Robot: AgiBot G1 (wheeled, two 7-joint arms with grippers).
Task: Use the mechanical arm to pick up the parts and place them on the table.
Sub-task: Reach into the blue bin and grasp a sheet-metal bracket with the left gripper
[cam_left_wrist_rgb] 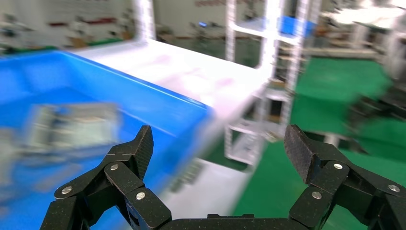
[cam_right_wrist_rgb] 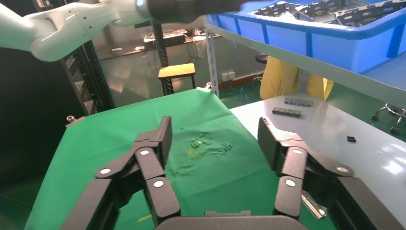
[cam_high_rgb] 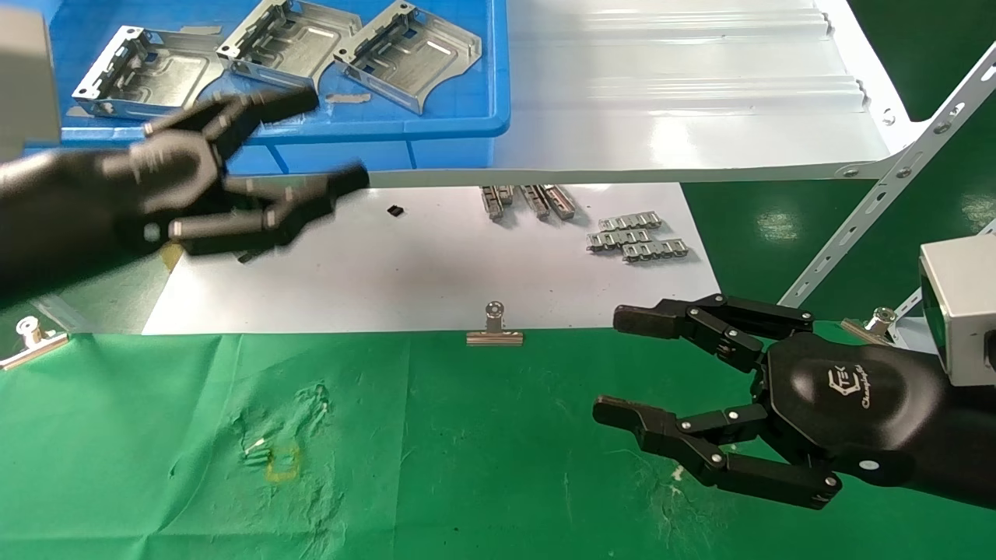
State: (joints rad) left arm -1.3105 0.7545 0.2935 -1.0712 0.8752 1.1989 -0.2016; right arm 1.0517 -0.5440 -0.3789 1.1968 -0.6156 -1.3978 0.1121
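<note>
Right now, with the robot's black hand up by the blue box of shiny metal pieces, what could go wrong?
1. The open left gripper is at the blue plastic bin's front wall, so its fingers might bump it.
2. The three silvery sheet-metal brackets lie close together, maybe overlapping; grabbing one could drag or tip its neighbour.
3. A bracket carried down to the green cloth table passes over the small silver link strips; if dropped, it could scatter them.

Shiny stamped-metal parts (cam_high_rgb: 272, 43), wrinkled matt green cloth table (cam_high_rgb: 436, 451), glossy blue plastic bin (cam_high_rgb: 459, 124)
</note>
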